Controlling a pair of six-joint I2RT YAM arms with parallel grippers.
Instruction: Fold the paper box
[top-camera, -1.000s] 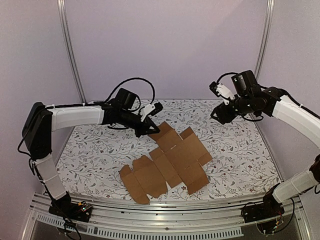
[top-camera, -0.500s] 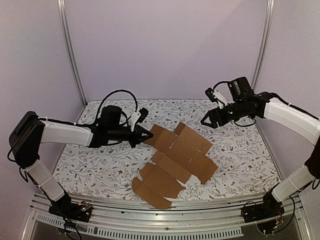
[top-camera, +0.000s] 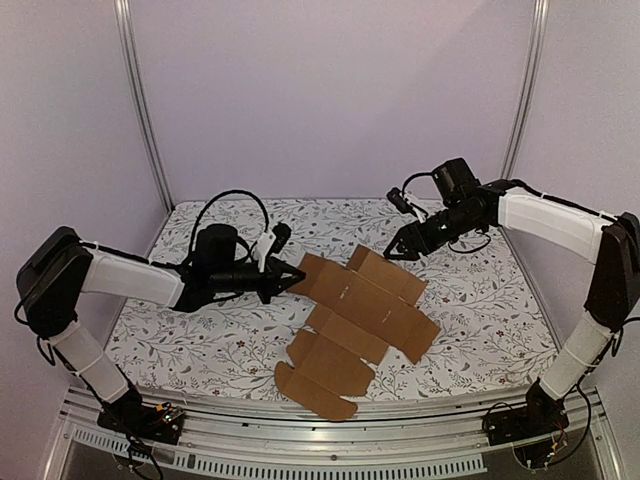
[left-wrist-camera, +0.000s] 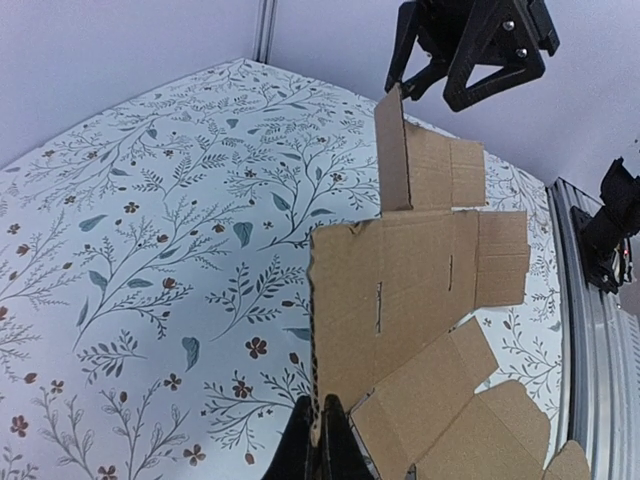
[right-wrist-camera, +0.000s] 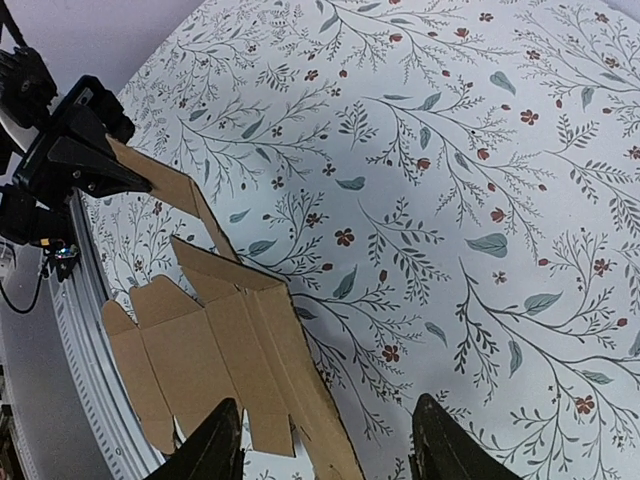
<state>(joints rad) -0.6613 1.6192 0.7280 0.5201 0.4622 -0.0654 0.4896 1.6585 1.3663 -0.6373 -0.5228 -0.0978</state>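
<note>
The paper box (top-camera: 355, 315) is a flat brown cardboard die-cut sheet with flaps and slots, unfolded, in the middle of the table. My left gripper (top-camera: 290, 275) is shut on its far left edge and holds that edge off the cloth; in the left wrist view the fingers (left-wrist-camera: 322, 445) pinch the sheet's edge (left-wrist-camera: 400, 290). My right gripper (top-camera: 398, 247) is open and empty, hovering just above the sheet's far right flap. In the right wrist view its fingers (right-wrist-camera: 222, 440) straddle the sheet's edge (right-wrist-camera: 235, 350) and bare cloth.
The table is covered with a floral patterned cloth (top-camera: 480, 300). Pale walls and metal posts (top-camera: 140, 100) enclose the back and sides. An aluminium rail (top-camera: 330, 450) runs along the near edge.
My left gripper has drawn the sheet's edge toward the left and lower. My right gripper has come down and left toward the sheet's far flap. The sheet has shifted and turned.
</note>
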